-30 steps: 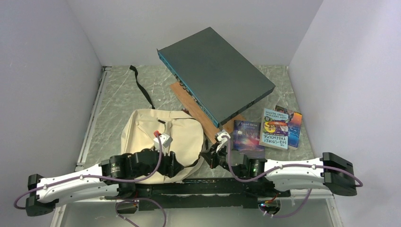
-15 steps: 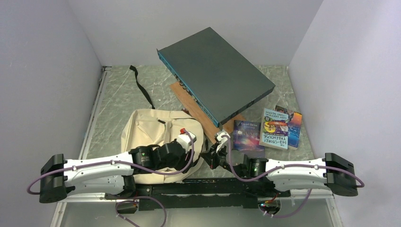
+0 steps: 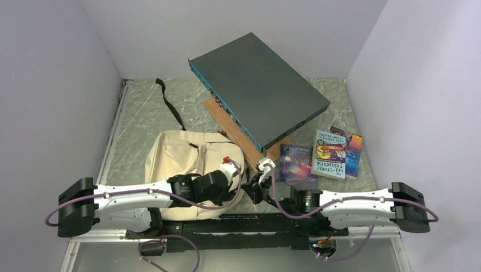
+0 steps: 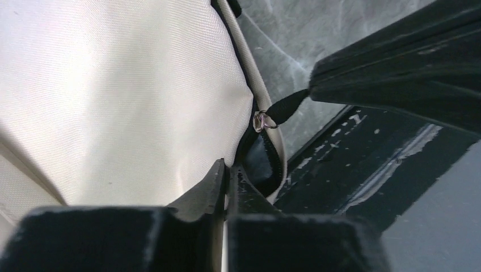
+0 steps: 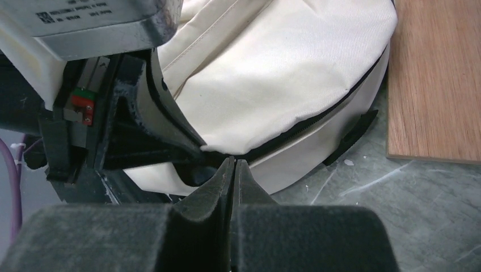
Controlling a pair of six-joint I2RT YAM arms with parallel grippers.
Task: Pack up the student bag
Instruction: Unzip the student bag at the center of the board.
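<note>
Both claws are closed. On my left claw (image 4: pixel 227 170) the fingers are almost together, pinching the cream fabric lip of the bag (image 3: pixel 181 156) right at the zip. My right claw (image 5: pixel 233 163) is clamped on the black zip pull (image 4: pixel 282 109), which runs from a small metal ring (image 4: pixel 261 120) straight into its tips. The two claws meet nearly tip to tip at the bag's near right corner.

From the left wrist I see a short dark gap in the zip just past my fingers. From the right wrist the zip line (image 5: pixel 317 127) curves away along the bag's edge and looks closed there.

The bag lies flat on the table (image 3: pixel 142 119), left of centre, just beyond the arm bases. One black strap (image 3: pixel 170 105) trails toward the back wall.

A wooden board (image 3: pixel 224 120) lies just right of the bag, and the big grey box (image 3: pixel 258 85) lies across it. Right of the board are a dark blue book (image 3: pixel 298 161), a Treehouse book (image 3: pixel 330 154) beside it, and a third book (image 3: pixel 354 148) partly under that one.
</note>
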